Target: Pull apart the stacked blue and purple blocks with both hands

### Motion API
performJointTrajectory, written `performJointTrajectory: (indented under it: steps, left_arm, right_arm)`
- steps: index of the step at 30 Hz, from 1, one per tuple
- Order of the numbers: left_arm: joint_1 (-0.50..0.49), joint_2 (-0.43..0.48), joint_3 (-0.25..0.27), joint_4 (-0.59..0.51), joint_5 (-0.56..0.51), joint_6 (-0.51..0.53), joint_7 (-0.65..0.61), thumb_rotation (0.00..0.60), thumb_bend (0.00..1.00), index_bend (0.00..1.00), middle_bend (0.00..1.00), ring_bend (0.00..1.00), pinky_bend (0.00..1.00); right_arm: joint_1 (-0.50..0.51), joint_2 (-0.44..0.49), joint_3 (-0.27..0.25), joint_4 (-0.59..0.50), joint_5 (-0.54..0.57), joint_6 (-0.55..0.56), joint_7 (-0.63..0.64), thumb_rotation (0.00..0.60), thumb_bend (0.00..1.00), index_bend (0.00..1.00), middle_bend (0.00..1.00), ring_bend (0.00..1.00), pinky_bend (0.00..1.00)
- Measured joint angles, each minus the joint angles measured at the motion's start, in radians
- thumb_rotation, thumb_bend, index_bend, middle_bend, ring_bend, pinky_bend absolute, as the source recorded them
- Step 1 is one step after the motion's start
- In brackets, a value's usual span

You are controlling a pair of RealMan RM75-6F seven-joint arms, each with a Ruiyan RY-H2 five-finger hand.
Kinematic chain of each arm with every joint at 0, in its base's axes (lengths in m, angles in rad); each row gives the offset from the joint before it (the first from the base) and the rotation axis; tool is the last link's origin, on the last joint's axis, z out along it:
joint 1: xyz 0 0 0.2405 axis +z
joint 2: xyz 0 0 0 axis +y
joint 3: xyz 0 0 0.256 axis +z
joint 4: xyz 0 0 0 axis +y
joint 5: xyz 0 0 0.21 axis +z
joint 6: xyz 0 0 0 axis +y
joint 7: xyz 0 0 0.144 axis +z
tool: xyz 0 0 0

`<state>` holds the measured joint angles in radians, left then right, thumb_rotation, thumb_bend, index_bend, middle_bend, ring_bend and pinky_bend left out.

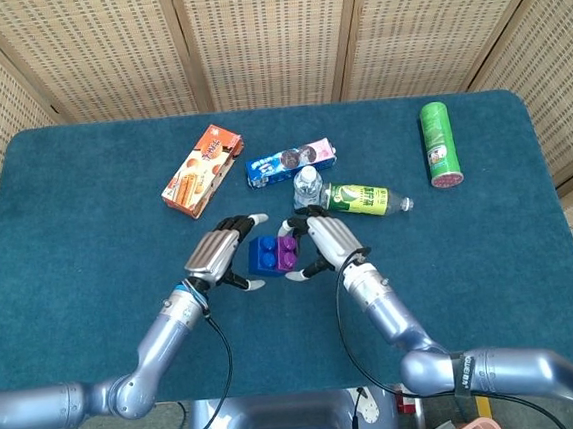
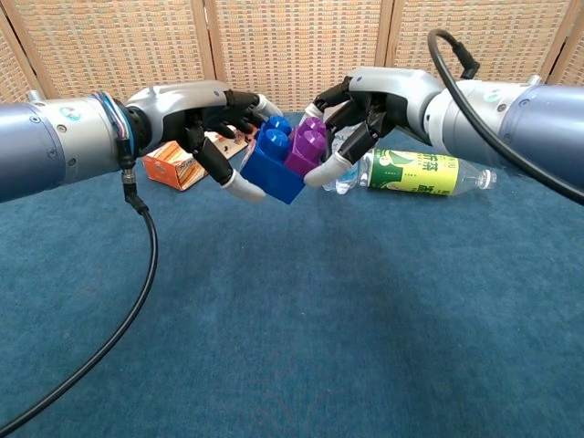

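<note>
While the purple block [image 2: 307,151] is gripped by the right hand [image 2: 365,105], the joined blue block [image 2: 273,167], at its 9 o'clock, is touched by the left hand [image 2: 212,117], fingers spread.

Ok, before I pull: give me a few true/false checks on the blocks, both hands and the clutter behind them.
1. The blue block and purple block are joined. True.
2. The right hand holds the purple block. True.
3. The left hand is far from the blue block. False: its fingers are at the block.
4. The green can stands upright. False: it lies flat.
5. The bottle lies on its side. True.
</note>
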<state>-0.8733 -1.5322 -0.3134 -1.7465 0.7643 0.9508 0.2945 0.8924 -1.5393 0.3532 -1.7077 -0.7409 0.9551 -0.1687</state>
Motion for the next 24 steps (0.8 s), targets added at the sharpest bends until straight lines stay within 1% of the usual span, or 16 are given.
performJointTrajectory:
  steps: [1,4,7,10,18,24]
  left_arm:
    - [0.000,-0.002,0.000,0.001,0.002,-0.001,-0.008,0.600,0.00,0.26,0.29,0.18,0.11]
    - [0.000,-0.012,-0.001,0.009,0.018,0.002,-0.029,0.600,0.01,0.35,0.36,0.23,0.15]
    - [0.001,-0.021,0.001,0.016,0.033,0.015,-0.039,0.600,0.09,0.41,0.41,0.26,0.17]
    - [0.002,-0.025,0.002,0.019,0.033,0.032,-0.037,0.600,0.14,0.46,0.45,0.29,0.20]
    - [0.006,-0.049,0.006,0.037,0.044,0.077,-0.034,0.600,0.19,0.50,0.48,0.32,0.21]
    - [0.014,-0.040,0.010,0.038,0.054,0.092,-0.031,0.600,0.21,0.51,0.49,0.32,0.21]
  right_arm:
    - [-0.001,0.003,0.001,-0.002,0.001,-0.002,0.005,0.600,0.20,0.58,0.60,0.12,0.00]
    - [-0.005,0.007,0.003,-0.004,0.003,-0.007,0.018,0.600,0.20,0.58,0.60,0.12,0.00]
    - [-0.008,0.010,0.005,-0.004,0.010,-0.012,0.029,0.600,0.21,0.58,0.60,0.12,0.00]
    - [-0.012,0.015,0.009,-0.006,0.016,-0.019,0.045,0.600,0.20,0.58,0.60,0.12,0.00]
    - [-0.016,0.035,0.015,-0.023,0.011,-0.037,0.072,0.600,0.20,0.58,0.60,0.12,0.00]
    - [-0.018,0.057,0.020,-0.033,0.012,-0.032,0.077,0.600,0.20,0.58,0.61,0.12,0.00]
